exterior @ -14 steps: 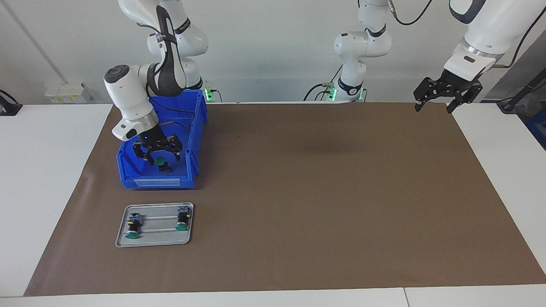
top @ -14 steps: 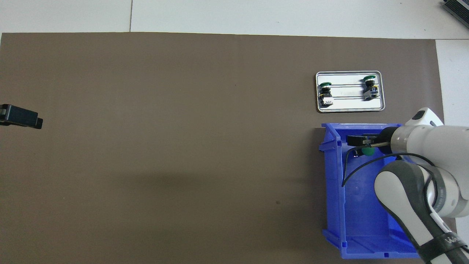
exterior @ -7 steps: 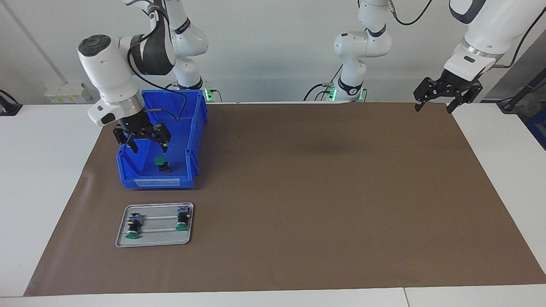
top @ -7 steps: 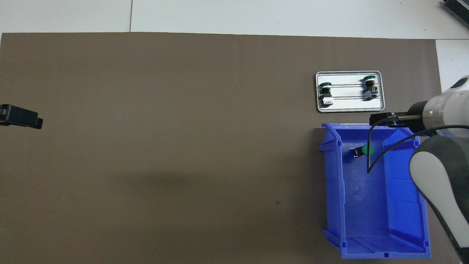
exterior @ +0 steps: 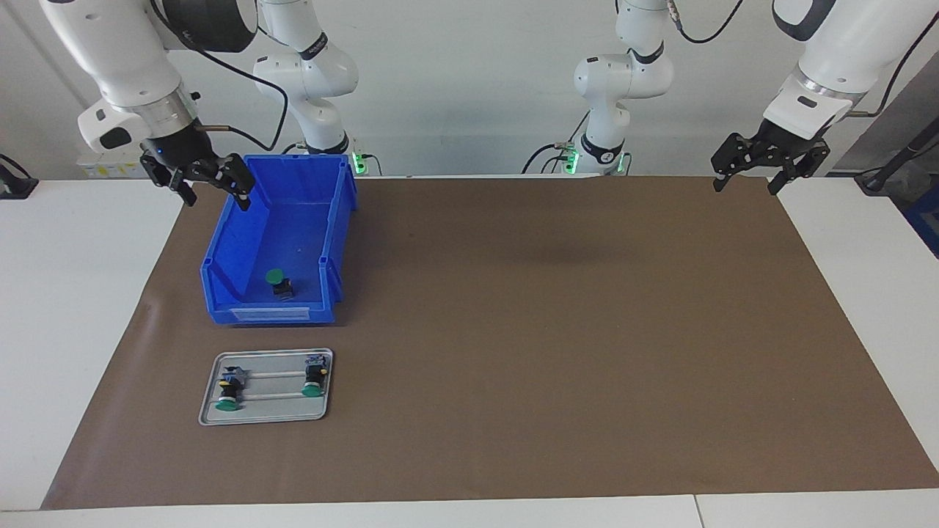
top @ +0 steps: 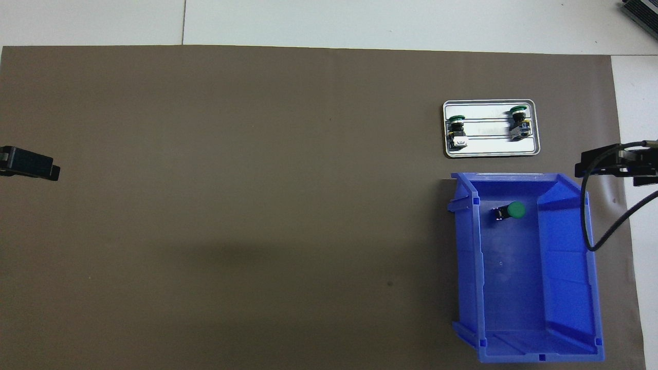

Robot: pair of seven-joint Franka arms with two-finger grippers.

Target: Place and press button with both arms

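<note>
Facing view: button (exterior: 276,281) in blue bin (exterior: 220,275); both end effectors wide, empty; tray (exterior: 265,418) holds 2 lookalikes.

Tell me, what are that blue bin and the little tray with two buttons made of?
The blue bin looks like moulded plastic: one even colour, a mild sheen, ribbed corners. The small tray seems to be metal, perhaps aluminium or steel: pale grey with a bright rolled rim, though grey plastic can't be ruled out.
</note>
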